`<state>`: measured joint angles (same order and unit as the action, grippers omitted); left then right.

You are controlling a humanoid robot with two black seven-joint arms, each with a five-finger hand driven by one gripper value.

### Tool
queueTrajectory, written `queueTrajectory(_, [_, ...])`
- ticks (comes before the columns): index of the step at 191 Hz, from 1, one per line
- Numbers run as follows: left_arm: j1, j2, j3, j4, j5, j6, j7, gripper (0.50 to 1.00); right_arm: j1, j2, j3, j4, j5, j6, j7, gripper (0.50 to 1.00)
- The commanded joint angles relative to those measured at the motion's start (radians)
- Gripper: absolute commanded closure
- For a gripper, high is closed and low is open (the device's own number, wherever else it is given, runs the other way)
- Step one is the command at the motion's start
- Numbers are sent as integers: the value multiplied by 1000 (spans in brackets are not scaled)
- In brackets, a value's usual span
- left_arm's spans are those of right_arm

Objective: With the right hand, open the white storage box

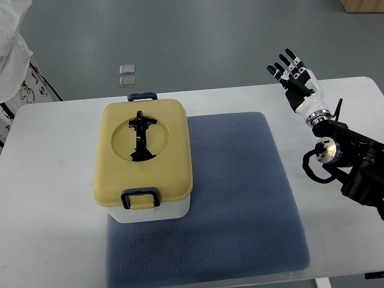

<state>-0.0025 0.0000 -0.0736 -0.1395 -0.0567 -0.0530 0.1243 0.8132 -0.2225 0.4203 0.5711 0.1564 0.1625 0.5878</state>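
At the upper right of the frame the right hand (295, 77) hovered with fingers spread, holding nothing, well apart from the yellow-lidded white storage box (144, 159).

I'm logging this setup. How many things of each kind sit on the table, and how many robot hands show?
Storage box: 1
Blue mat: 1
Latches on the box: 2
Robot hands: 1, the right hand, fingers spread, holding nothing
Total: 5

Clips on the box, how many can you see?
2. One dark latch sits on the near end of the storage box, and one latch on the far end. The box's other sides may hide more.
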Motion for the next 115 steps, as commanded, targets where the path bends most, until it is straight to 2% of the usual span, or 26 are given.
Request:
queueTrajectory(1, [1,0,0,0,1,1,0,500,1,0,0,-7,0,0,0,572])
queueTrajectory(115, [7,0,-2,1,0,1,-11,500,9,14,0,-10,0,-1,-2,572])
